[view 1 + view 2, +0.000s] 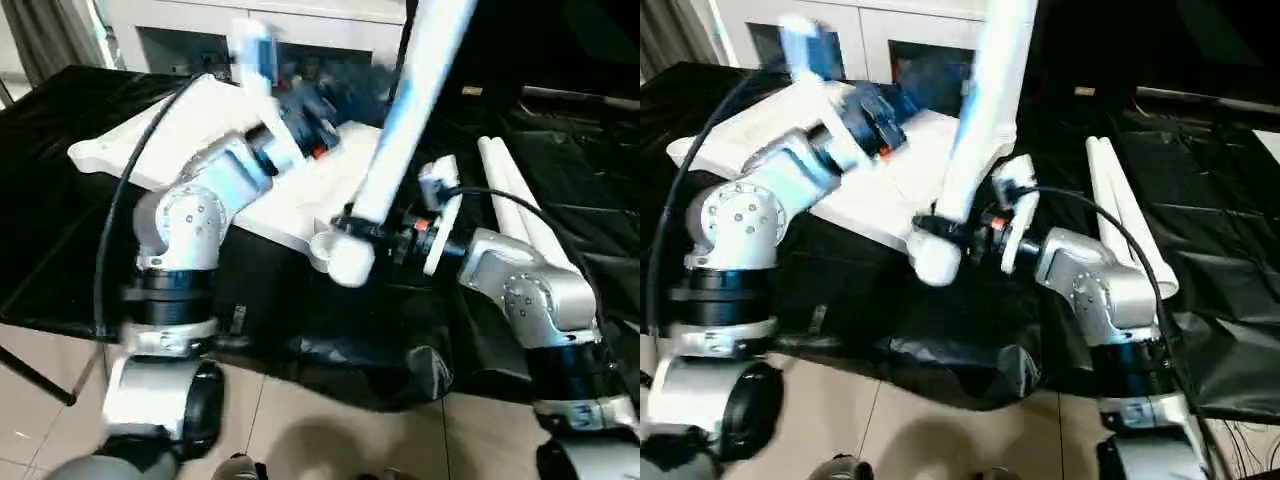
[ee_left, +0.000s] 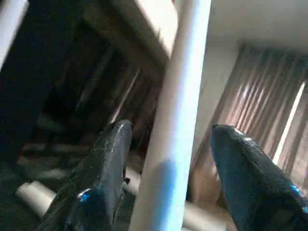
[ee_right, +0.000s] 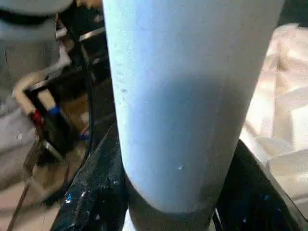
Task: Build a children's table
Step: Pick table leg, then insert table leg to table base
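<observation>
Black cloth point(image 1: 60, 190) covers the surface (tile floor point(image 1: 300, 430) below, cabinet point(image 1: 890, 40) behind); right claw point(image 1: 352, 222) grips a leg point(image 1: 405, 110), left claw point(image 2: 168, 159) released.

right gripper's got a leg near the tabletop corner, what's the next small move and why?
Probably ease the leg's lower end to the right, away from the tabletop's near corner socket, still holding it up in the air. The right gripper is clamped low on the leg, which stands nearly upright, its rounded end beside that socket and seemingly not yet seated. The left gripper is open around the shaft and could steady it.
</observation>
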